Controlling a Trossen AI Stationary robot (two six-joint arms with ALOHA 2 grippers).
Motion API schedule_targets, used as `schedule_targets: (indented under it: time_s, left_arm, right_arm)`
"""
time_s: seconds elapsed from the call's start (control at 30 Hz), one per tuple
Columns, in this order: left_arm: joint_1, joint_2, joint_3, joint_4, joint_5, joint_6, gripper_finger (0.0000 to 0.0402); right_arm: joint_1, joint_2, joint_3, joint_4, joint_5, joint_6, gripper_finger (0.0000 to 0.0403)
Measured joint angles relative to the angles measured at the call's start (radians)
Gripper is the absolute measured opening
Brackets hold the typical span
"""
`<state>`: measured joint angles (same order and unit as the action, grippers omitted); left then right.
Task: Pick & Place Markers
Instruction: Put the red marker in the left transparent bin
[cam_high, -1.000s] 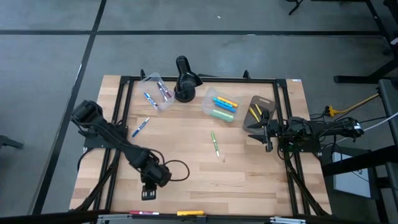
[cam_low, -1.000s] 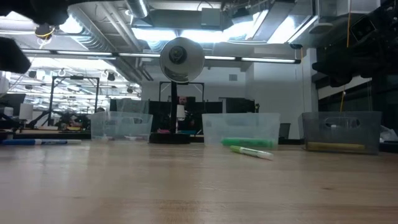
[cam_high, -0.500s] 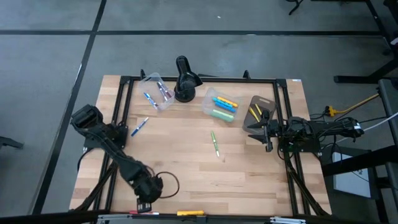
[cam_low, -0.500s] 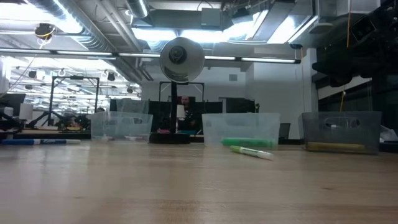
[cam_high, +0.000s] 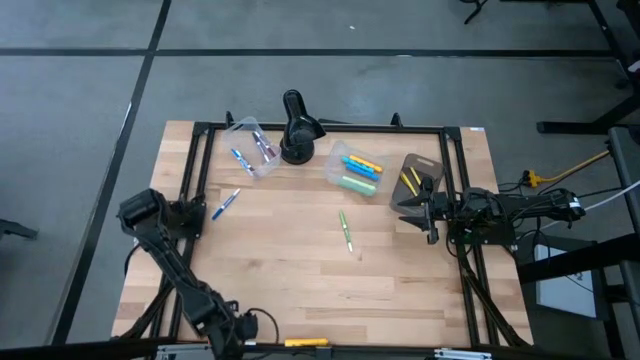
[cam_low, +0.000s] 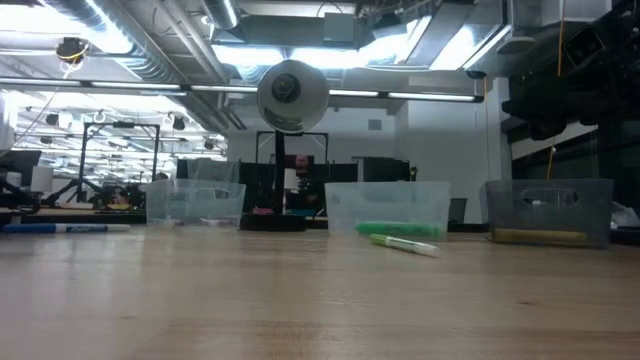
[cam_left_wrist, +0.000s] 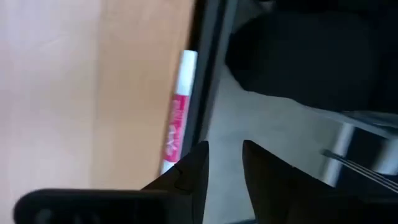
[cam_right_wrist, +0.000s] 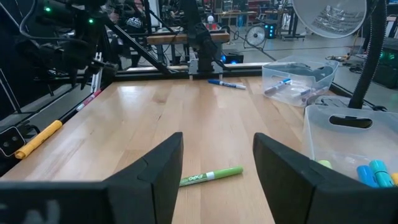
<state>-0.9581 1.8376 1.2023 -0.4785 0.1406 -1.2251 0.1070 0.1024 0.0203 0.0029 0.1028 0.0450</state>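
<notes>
Wooden table (cam_high: 300, 270), black frame rail (cam_left_wrist: 208, 81) along its near edge.
My left gripper (cam_left_wrist: 222, 163), fingers narrowly parted, hovers over a pink marker (cam_left_wrist: 176, 118); right gripper (cam_right_wrist: 216, 163) is half open, off to the right of a green marker (cam_right_wrist: 211, 176).

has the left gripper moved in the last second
Yes. In the high view the left gripper has swung away from the black lamp, down to the table's near edge by the pink marker.

You have three clear tubs (cam_high: 357, 172) and one black lamp (cam_high: 294, 128) on the table. Loose markers: one green (cam_high: 346, 231), one blue (cam_high: 225, 203), one yellow (cam_high: 306, 343), one pink (cam_left_wrist: 175, 127).
</notes>
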Motion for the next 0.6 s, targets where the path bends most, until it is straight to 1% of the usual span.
schedule_targets:
  time_s: [0.1, 0.3, 0.4, 0.6]
  left_arm:
    - [-0.022, 0.018, 0.026, -0.048, -0.04, 0.005, 0.0085]
    - [-0.039, 0.02, 0.028, -0.074, -0.094, 0.042, 0.0075]
    - [-0.038, 0.02, 0.028, -0.066, -0.094, 0.061, 0.0074]
    - [-0.05, 0.023, 0.027, -0.04, -0.059, 0.026, 0.0072]
  right_arm:
    - [0.0, 0.0, 0.0, 0.0, 0.0, 0.0, 0.0194]
    - [0.0, 0.0, 0.0, 0.0, 0.0, 0.0, 0.0194]
    - [0.0, 0.0, 0.0, 0.0, 0.0, 0.0, 0.0194]
    - [0.0, 0.0, 0.0, 0.0, 0.0, 0.0, 0.0194]
